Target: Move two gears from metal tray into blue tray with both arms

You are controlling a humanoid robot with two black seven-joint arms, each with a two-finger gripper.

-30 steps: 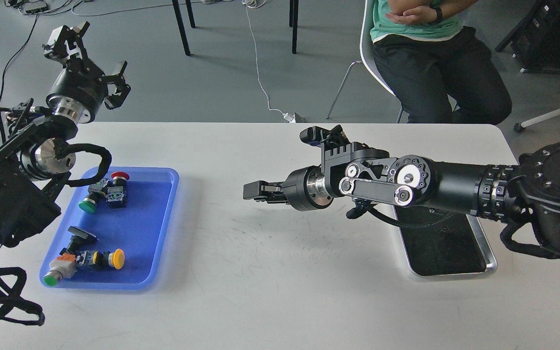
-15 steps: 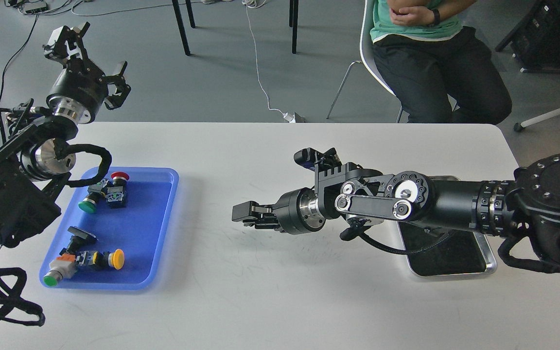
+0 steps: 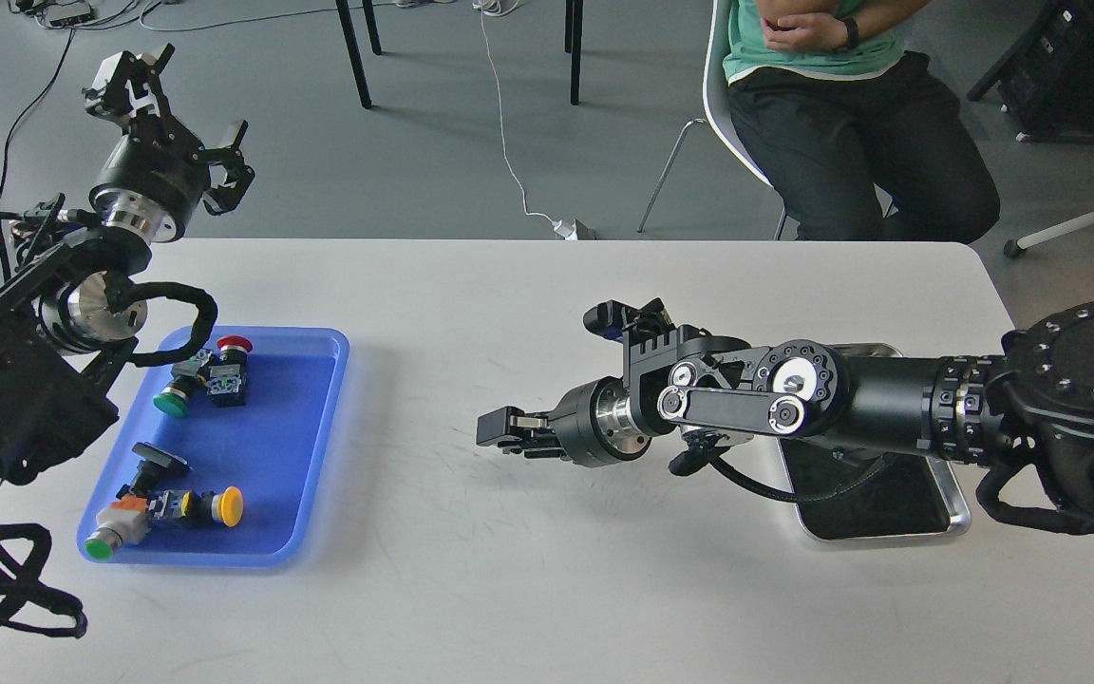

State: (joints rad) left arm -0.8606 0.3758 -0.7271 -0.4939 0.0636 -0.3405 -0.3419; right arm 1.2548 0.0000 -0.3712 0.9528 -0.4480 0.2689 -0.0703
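The left gripper (image 3: pixel 175 119) hangs past the bench's far-left corner, fingers spread, holding nothing. The blue tray (image 3: pixel 295 456) sits near the left edge with push-button switches (image 3: pixel 196 380) inside. The right gripper (image 3: pixel 499 429) points left mid-bench, its opening unclear. The metal tray (image 3: pixel 955 499) lies near the right edge; no gears are visible.

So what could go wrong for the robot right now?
1. The right gripper hangs over bare white table, between the shiny steel tray and the bright blue plastic tray. If it holds a tiny gear, which I cannot see, a drop here might roll away.
2. The blue tray already holds coloured push-button switches, so a gear could land among them.
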